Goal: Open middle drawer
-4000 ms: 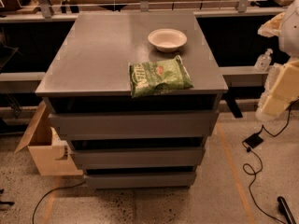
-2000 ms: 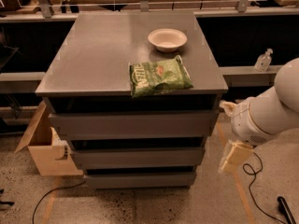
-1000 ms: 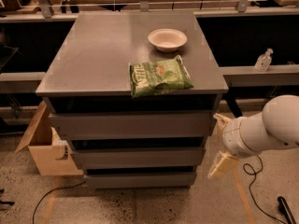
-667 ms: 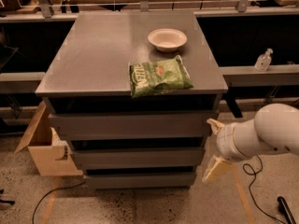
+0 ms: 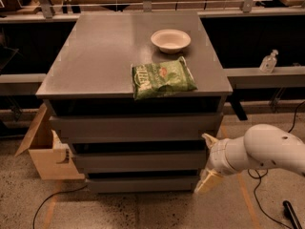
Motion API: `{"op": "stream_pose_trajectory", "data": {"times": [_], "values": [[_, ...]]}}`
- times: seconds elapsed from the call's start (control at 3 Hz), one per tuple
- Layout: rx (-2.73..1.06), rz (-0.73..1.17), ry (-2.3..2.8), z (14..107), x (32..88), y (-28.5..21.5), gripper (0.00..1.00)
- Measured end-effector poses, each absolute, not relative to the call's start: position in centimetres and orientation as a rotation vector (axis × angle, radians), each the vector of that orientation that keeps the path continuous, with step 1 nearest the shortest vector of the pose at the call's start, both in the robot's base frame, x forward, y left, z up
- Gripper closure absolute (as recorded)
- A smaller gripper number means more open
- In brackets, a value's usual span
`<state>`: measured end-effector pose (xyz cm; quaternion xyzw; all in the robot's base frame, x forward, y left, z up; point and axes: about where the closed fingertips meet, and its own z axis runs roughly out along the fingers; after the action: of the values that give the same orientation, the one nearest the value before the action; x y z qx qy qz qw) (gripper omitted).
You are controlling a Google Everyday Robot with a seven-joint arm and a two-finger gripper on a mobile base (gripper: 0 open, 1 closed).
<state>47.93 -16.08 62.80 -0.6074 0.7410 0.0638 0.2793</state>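
Observation:
The grey cabinet [image 5: 95,56] stands in the middle of the camera view with three stacked drawer fronts. The middle drawer [image 5: 138,160] is the second front, plain and handleless, and it sits flush and closed. My gripper [image 5: 208,161] is at the right end of the middle drawer's front, at the cabinet's right front corner. One pale finger [image 5: 208,139] points up at the drawer's top edge and the other reaches down beside the lowest front. My white arm [image 5: 267,149] comes in from the right.
A green snack bag [image 5: 161,78] lies at the front of the cabinet top, with a white bowl [image 5: 170,40] behind it. An open cardboard box [image 5: 43,147] sits on the floor at the left. A clear bottle [image 5: 269,61] stands on the right ledge. Cables lie on the floor.
My arm has swung down and left from the right side. The gripper now sits at the right end of the middle drawer's front. The drawers have not moved.

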Motion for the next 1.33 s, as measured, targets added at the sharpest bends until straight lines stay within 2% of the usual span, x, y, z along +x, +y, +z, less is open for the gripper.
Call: {"op": "stream_pose_trajectory", "data": {"times": [0.67,1.33], "values": [[-1.631,0.173,1.976,60.7,48.0,-15.7,0.0],[-1.659,0.155,1.992,52.3,49.1,-14.0,0.0]]}}
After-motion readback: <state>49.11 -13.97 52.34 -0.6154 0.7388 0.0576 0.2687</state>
